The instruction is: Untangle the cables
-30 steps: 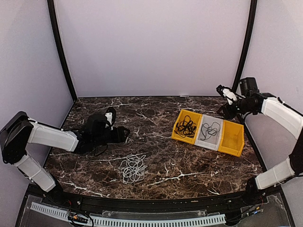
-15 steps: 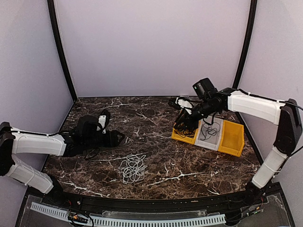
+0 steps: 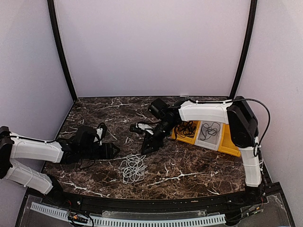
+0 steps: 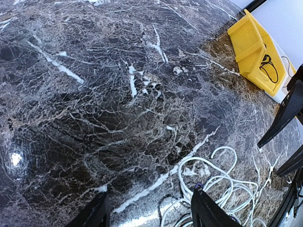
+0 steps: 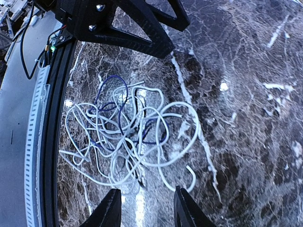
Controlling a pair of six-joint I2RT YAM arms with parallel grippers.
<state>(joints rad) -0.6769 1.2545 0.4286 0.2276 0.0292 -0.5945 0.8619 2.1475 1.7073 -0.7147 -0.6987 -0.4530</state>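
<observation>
A loose tangle of white cables (image 3: 132, 168) with some blue and dark strands woven in lies on the marble table near the front. My left gripper (image 3: 112, 150) hovers just left of it, open and empty. In the left wrist view the tangle (image 4: 222, 187) sits by the right fingertip of that gripper (image 4: 149, 213). My right gripper (image 3: 146, 147) hangs above and behind the tangle, open with nothing between its fingers. The right wrist view shows the tangle (image 5: 128, 137) just beyond my right gripper (image 5: 144, 210).
Three bins stand in a row at the back right: a yellow bin (image 3: 179, 135) holding a black cable (image 3: 186, 128), a grey bin (image 3: 204, 142) with a thin dark cable (image 3: 210, 130), and another yellow bin (image 3: 233, 139). The table's front rail (image 5: 47, 118) runs close to the tangle.
My right arm has swung from the back right, over the bins, to the middle of the table above the white tangle. The left gripper has shifted slightly nearer the front.
</observation>
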